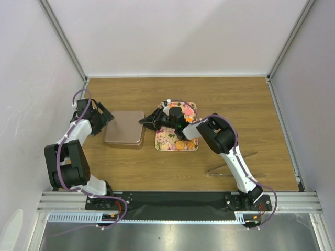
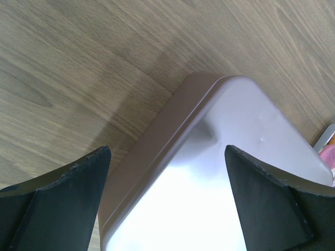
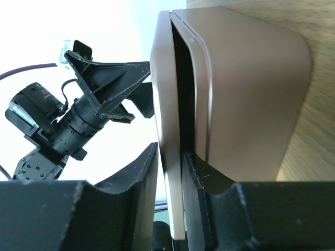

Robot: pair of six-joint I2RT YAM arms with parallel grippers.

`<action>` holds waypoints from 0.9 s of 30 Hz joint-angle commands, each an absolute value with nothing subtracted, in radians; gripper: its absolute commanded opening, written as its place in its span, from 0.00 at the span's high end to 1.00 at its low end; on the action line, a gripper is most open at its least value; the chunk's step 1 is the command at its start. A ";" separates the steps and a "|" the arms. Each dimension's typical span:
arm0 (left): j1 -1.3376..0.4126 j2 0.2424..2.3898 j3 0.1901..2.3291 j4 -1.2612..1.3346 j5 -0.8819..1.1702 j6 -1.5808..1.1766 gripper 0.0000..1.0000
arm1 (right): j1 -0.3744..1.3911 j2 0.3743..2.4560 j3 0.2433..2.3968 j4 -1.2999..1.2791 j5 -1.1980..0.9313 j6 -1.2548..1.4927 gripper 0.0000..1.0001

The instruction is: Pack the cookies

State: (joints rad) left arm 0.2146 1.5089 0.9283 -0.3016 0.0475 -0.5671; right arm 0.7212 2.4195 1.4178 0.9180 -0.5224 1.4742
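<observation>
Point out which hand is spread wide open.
The left hand, fingers far apart above the tin corner. The right hand differs: its fingers sit close together, either side of the lid edge.

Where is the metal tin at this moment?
In the top view, the tin sits left of centre on the table, between the open left fingers and the floral tray.

Lab robot cell; white panel walls point(image 1: 183, 31); aluminium frame posts point(image 1: 63, 39); wooden tabletop point(image 1: 235, 94).
</observation>
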 commanded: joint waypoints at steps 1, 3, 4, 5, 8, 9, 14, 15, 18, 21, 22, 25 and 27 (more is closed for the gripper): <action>0.199 1.516 0.956 -0.298 0.037 -0.541 0.04 | 0.701 2.339 1.384 0.988 -0.517 1.473 0.70; 0.195 1.519 0.956 -0.296 0.031 -0.538 0.04 | 0.696 2.333 1.359 0.999 -0.518 1.473 0.70; 0.193 1.519 0.957 -0.298 0.031 -0.540 0.04 | 0.692 2.330 1.355 1.002 -0.522 1.474 0.69; 0.190 1.519 0.957 -0.298 0.032 -0.538 0.04 | 0.689 2.329 1.342 1.008 -0.522 1.473 0.68; 0.184 1.520 0.959 -0.301 0.028 -0.535 0.04 | 0.683 2.324 1.330 1.008 -0.526 1.468 0.66; 0.181 1.520 0.959 -0.299 0.026 -0.537 0.04 | 0.681 2.322 1.321 1.008 -0.526 1.467 0.66; 0.175 1.520 0.959 -0.301 0.025 -0.535 0.04 | 0.677 2.316 1.305 1.002 -0.526 1.450 0.60; 0.172 1.520 0.959 -0.302 0.025 -0.534 0.04 | 0.676 2.315 1.305 1.000 -0.526 1.447 0.58; 0.167 1.522 0.960 -0.304 0.021 -0.532 0.04 | 0.675 2.307 1.308 0.976 -0.525 1.416 0.55; 0.164 1.523 0.962 -0.304 0.021 -0.531 0.04 | 0.676 2.290 1.315 0.924 -0.517 1.364 0.49; 0.161 1.525 0.962 -0.305 0.020 -0.531 0.04 | 0.676 2.284 1.322 0.889 -0.514 1.350 0.48; 0.156 1.529 0.965 -0.308 0.018 -0.529 0.04 | 0.683 2.270 1.351 0.801 -0.509 1.280 0.44; 0.156 1.531 0.965 -0.310 0.015 -0.532 0.04 | 0.689 2.260 1.367 0.746 -0.500 1.218 0.41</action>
State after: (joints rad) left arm 0.1654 1.5208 0.9295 -0.3107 0.0296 -0.5488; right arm 0.6800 2.3333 1.3197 0.8181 -0.5182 1.3289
